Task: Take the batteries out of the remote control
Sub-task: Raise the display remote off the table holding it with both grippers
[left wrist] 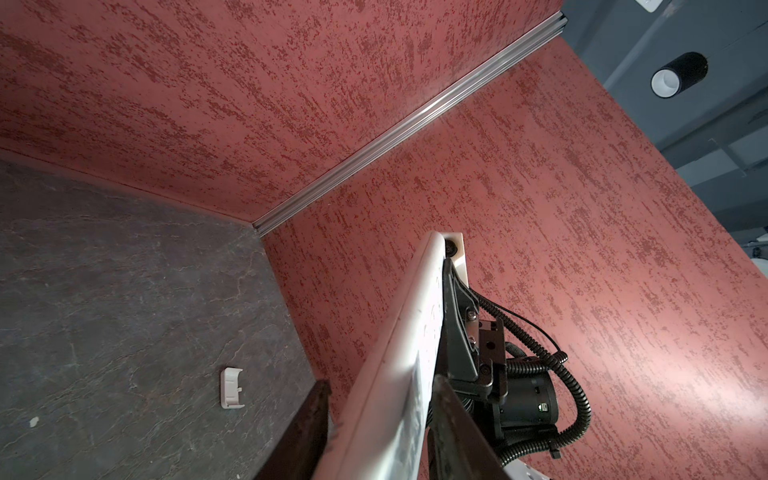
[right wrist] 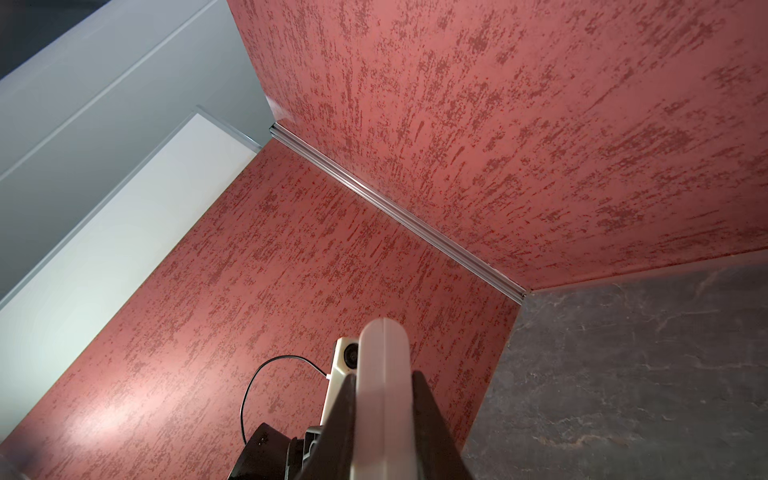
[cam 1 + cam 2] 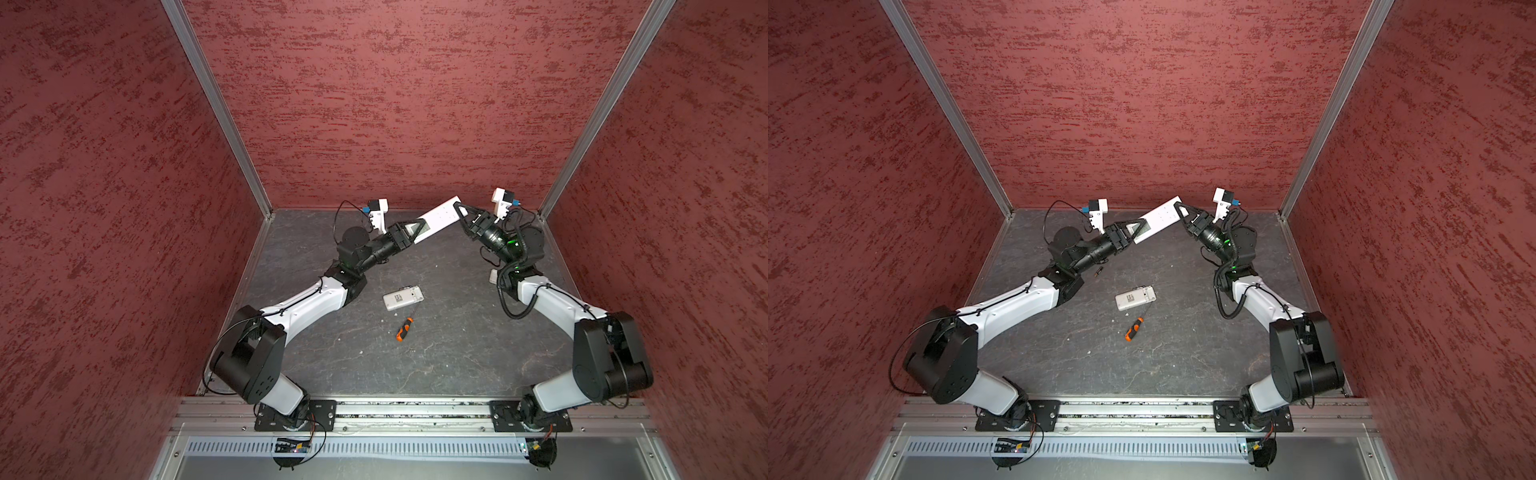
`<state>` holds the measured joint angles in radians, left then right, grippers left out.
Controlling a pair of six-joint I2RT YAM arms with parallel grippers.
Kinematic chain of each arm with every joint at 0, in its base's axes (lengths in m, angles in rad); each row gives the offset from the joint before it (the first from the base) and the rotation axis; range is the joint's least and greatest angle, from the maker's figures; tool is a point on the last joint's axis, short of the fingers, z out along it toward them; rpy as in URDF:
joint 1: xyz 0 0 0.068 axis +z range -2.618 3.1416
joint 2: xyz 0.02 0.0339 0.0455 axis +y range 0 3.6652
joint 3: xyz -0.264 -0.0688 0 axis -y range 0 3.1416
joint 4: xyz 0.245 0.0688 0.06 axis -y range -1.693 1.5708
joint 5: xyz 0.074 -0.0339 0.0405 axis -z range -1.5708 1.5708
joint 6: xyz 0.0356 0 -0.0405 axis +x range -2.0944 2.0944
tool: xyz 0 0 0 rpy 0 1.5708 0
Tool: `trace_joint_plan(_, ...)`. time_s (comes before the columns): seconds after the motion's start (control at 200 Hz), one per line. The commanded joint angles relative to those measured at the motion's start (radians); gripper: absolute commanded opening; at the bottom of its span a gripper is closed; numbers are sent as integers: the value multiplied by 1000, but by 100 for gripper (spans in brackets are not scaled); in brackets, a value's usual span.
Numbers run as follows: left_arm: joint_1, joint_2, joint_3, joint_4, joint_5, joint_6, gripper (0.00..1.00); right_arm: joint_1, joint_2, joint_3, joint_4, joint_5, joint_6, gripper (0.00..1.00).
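Holding white remote aloft, right pincer pinching one end, left pincer around the other, grip unclear; one battery lying on the surface by the left arm; a loose left hold could drop it.

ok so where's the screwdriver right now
In both top views the orange-and-black screwdriver lies on the table near the middle, just on the robot's side of the small white remote, tip toward it.
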<state>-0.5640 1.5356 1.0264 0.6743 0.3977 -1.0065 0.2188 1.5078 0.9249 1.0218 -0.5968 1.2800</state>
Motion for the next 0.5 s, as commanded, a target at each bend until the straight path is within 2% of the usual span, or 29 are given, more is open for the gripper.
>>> trace_joint_plan(0.0,-14,8,39,64,45,-7,35,4,14,25,67,32,32,0)
trace_joint_plan(0.391,-31,47,85,65,87,-19,17,4,17,23,72,28,32,0)
trace_joint_plan(0.491,-30,45,89,62,89,-18,11,4,16,17,72,30,33,7)
